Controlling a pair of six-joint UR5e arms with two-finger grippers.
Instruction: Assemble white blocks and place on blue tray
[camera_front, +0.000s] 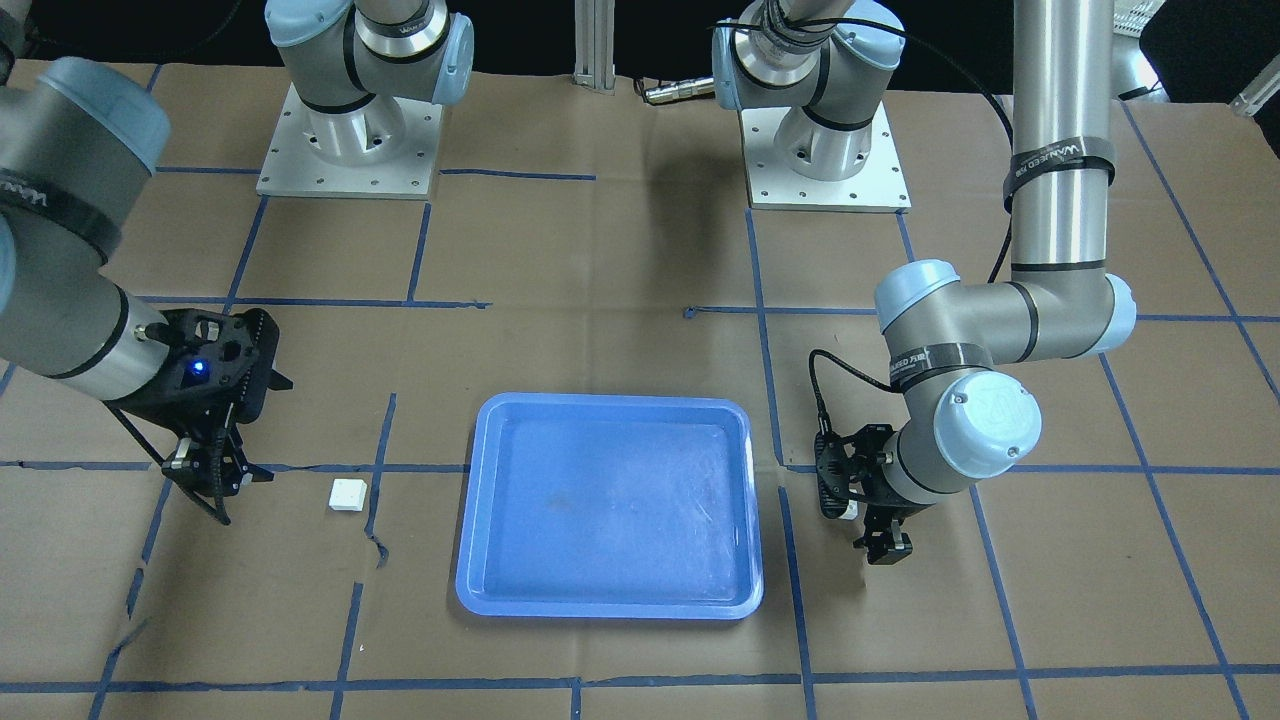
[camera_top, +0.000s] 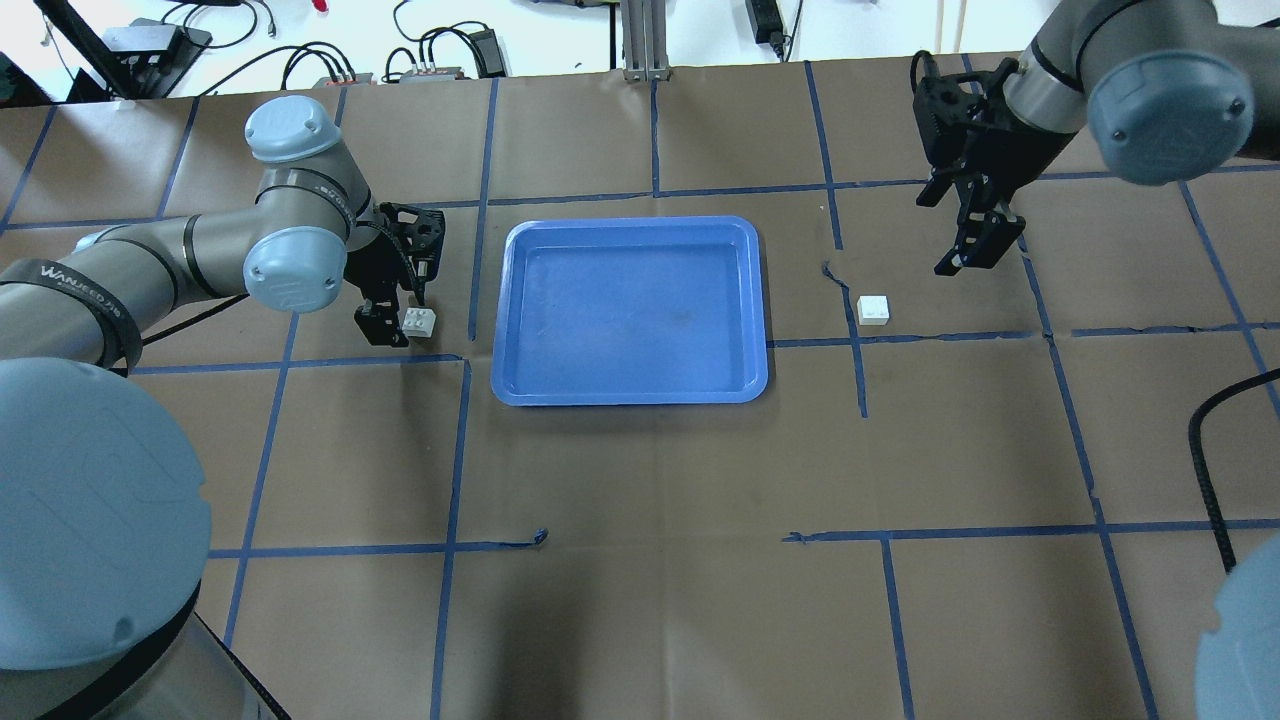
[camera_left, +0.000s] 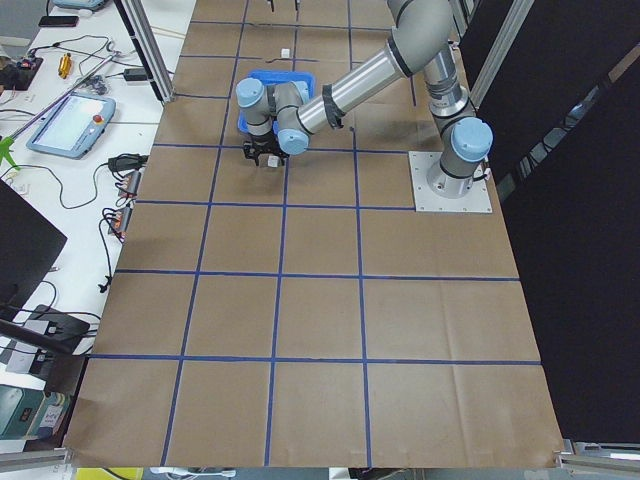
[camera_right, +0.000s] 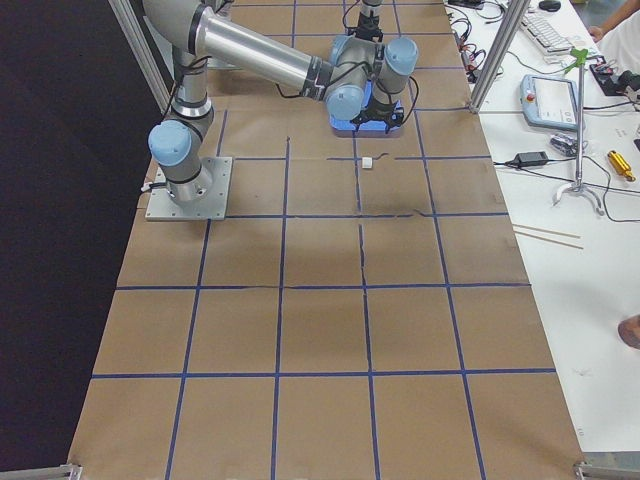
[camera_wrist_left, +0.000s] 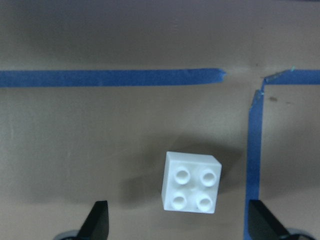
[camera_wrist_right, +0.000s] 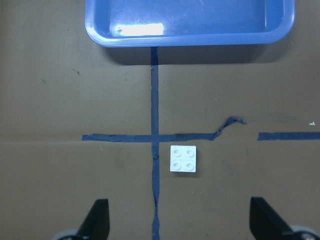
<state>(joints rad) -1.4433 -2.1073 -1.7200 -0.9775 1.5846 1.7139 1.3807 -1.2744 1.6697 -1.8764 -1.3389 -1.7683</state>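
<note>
One white block (camera_wrist_left: 192, 189) lies on the table, studs up, between and just ahead of my left gripper's (camera_wrist_left: 182, 225) open fingertips, not gripped. In the overhead view this block (camera_top: 420, 322) sits left of the blue tray (camera_top: 630, 310), under my left gripper (camera_top: 395, 318). The second white block (camera_top: 873, 309) lies right of the tray. My right gripper (camera_top: 975, 258) is open and empty, apart from it on the far right side. In the right wrist view that block (camera_wrist_right: 183, 158) sits ahead of the open right gripper (camera_wrist_right: 182, 222), with the tray (camera_wrist_right: 190, 20) beyond. The tray is empty.
Brown paper with blue tape grid lines covers the table. The two arm bases (camera_front: 350, 150) (camera_front: 825, 160) stand at the robot's side. In the front view the blocks (camera_front: 347, 495) (camera_front: 850, 510) lie on either side of the tray (camera_front: 470, 560).
</note>
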